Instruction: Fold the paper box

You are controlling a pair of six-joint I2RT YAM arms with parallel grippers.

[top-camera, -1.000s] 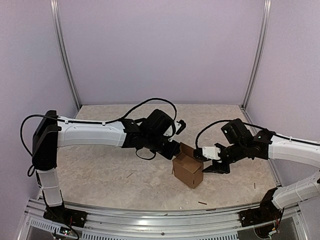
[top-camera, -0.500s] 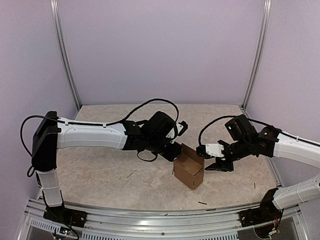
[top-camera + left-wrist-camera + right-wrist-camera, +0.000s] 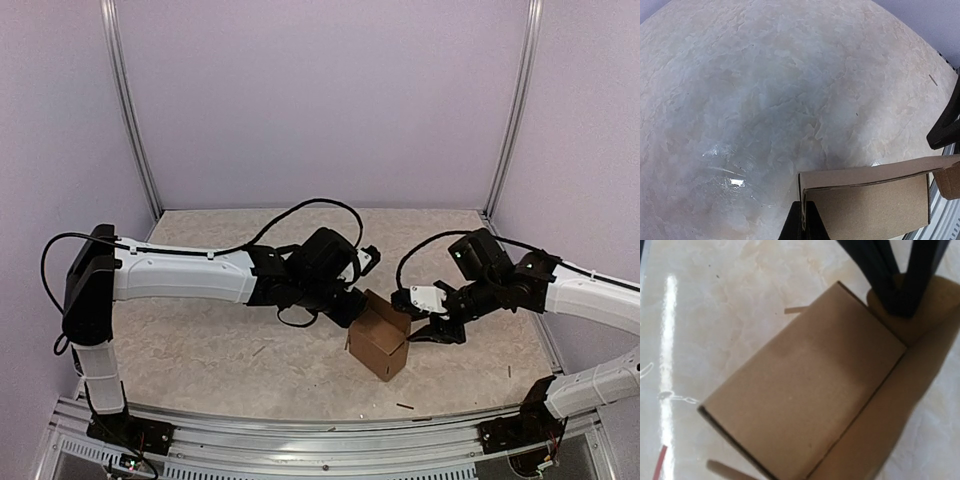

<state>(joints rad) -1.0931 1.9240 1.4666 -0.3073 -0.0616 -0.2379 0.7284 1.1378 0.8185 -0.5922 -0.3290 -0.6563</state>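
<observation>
The paper box is a small brown cardboard box standing on the table's middle, with a flap raised at its top. My left gripper is shut on the box's upper left wall; in the left wrist view its fingertips pinch the edge of the cardboard. My right gripper sits close against the box's right side with its jaws apart, the box's right wall between them. In the right wrist view the box fills the picture, the left gripper's dark fingers show on its far flap, and the right gripper's own fingers are out of frame.
Tiny dark scraps lie on the beige tabletop, one near the front edge and one to the left of the box. Lilac walls and metal posts enclose the table. A black cable loops above the left arm.
The left arm has shifted a little to the right with the box wall in its grip. The right gripper has drawn slightly up and back, staying close to the box's right side.
</observation>
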